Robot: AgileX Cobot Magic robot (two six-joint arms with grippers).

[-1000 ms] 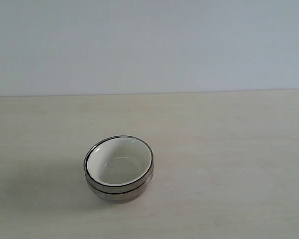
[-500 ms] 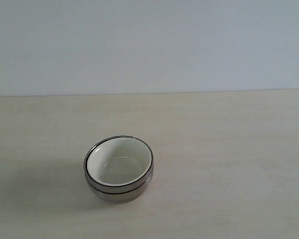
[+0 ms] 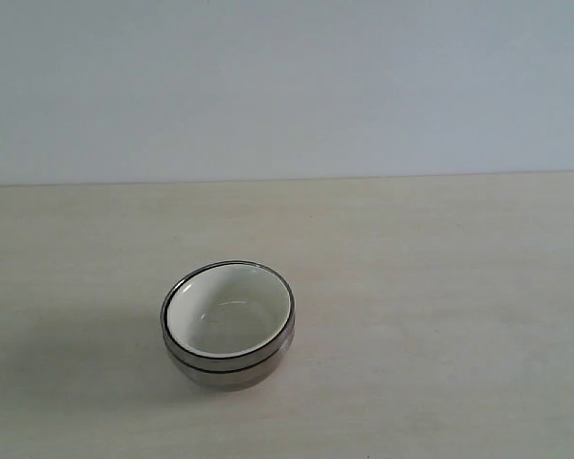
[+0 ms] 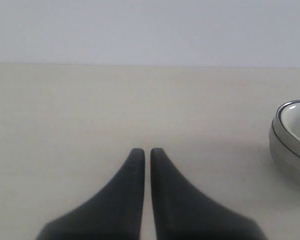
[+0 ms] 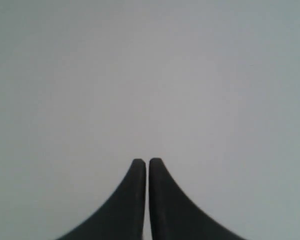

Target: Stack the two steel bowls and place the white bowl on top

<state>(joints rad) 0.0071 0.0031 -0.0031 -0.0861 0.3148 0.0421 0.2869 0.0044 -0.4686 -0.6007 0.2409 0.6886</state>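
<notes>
On the pale table, left of centre in the exterior view, the two steel bowls (image 3: 228,367) sit nested one in the other, with the white bowl (image 3: 229,308) inside them on top. The same stack shows at the edge of the left wrist view, steel bowls (image 4: 286,154) with the white bowl (image 4: 299,120) inside. My left gripper (image 4: 147,150) is shut and empty, low over the bare table and well apart from the stack. My right gripper (image 5: 147,160) is shut and empty, with only a plain grey-white surface behind it. Neither arm appears in the exterior view.
The light wooden table (image 3: 440,287) runs back to a plain pale wall (image 3: 287,86). Nothing else stands on it in view.
</notes>
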